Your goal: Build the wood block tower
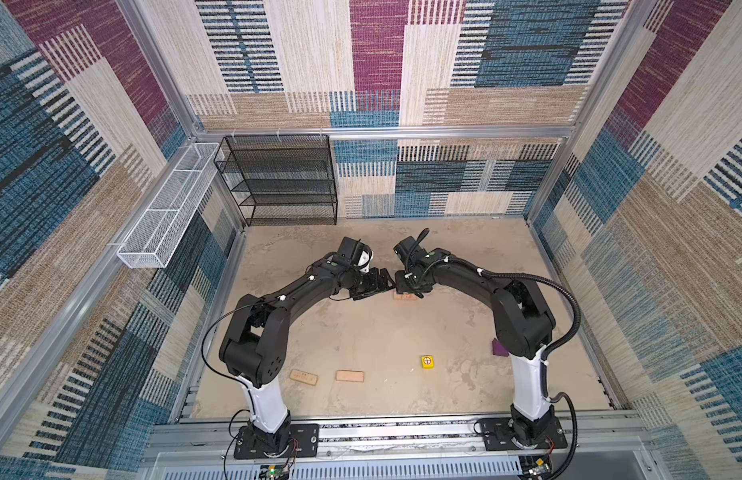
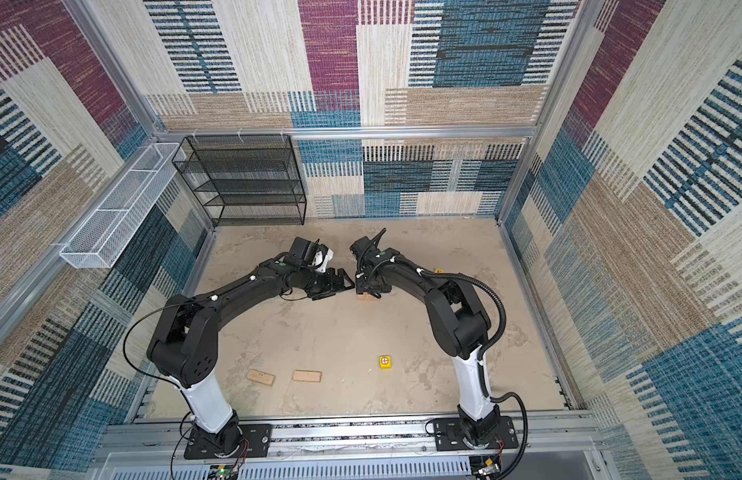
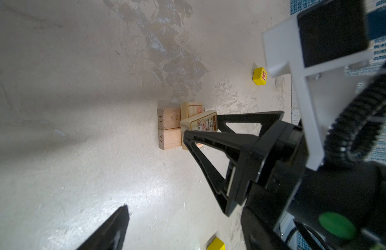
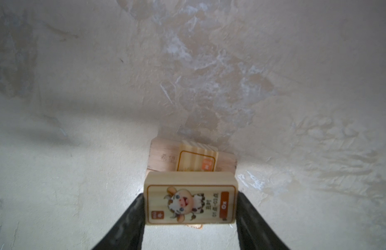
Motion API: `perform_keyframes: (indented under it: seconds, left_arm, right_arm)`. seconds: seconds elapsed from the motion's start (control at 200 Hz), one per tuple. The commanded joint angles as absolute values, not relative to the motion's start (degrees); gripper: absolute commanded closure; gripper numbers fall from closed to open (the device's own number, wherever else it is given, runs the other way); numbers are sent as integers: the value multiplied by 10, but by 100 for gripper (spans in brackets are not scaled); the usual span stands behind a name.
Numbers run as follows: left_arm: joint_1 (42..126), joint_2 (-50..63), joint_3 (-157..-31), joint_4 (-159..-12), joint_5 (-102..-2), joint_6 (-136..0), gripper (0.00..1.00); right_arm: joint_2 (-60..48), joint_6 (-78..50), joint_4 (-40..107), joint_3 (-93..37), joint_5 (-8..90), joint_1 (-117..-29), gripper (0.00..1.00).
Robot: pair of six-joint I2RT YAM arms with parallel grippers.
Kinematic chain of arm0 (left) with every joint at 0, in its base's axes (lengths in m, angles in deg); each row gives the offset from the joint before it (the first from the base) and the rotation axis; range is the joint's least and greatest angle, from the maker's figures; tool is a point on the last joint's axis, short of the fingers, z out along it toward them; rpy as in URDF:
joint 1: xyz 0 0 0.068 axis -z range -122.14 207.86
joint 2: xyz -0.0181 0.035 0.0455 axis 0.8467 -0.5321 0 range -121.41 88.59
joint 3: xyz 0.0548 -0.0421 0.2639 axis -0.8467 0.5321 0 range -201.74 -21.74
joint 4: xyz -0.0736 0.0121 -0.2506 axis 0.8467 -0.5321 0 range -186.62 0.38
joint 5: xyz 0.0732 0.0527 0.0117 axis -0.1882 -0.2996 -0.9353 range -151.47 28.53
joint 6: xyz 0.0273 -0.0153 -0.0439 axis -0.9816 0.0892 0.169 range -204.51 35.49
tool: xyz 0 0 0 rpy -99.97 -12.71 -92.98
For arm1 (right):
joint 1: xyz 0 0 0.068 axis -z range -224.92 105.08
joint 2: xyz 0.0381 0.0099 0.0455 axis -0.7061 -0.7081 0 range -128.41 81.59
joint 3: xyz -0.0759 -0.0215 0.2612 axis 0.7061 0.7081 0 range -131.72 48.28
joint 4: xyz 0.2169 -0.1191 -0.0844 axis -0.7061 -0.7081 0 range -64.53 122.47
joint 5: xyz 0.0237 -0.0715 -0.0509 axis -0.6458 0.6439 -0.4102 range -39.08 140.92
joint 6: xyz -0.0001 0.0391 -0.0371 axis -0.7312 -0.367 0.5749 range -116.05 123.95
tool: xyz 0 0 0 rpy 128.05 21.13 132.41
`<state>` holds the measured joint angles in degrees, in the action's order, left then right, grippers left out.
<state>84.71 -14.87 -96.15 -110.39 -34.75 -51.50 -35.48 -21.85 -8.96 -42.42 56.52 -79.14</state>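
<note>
Pinching the ox plank, the right gripper should lower it level onto the crossing plank, parallel to the base planks, while the left gripper hovers spread at their 9 o'clock.

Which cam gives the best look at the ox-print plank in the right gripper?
Right wrist view: the ox-print plank sits close, face-on, clamped in the right gripper. Left wrist shows it smaller, angled, above the base planks. In both top views the gripper hides it.
</note>
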Motion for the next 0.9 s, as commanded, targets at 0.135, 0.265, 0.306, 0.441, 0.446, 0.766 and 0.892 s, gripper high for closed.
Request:
perform_keyframes:
  seconds: [0.135,0.265,0.306,0.441,0.446,0.766,0.892]
  left_arm:
    - [846,-142,-961,-1095,-342,-510,14]
    - [844,-140,-961,-1096,-343,-510,14]
    - [844,-140,-961,-1096,-344,-511,14]
    - [843,-141,-960,-1095,-344,-510,14]
    - [843,-140,-960,-1095,-344,-510,14]
    - [842,-139,-960,-1094,-344,-510,14]
    - [842,-139,-959,-1093,-344,-508,14]
  right_arm:
    - [-361,-218,-103,-431,580,-794,39]
    - [-363,-219,-105,-431,573,-794,30]
    - [-363,-218,-105,-431,571,-794,29]
    - [-363,-220,-104,-449,563,-795,27]
    - [-363,-220,-104,-449,563,-795,27]
    - [-359,-223,-107,-451,561,-795,27]
    - [-359,-224,-110,-449,565,-795,27]
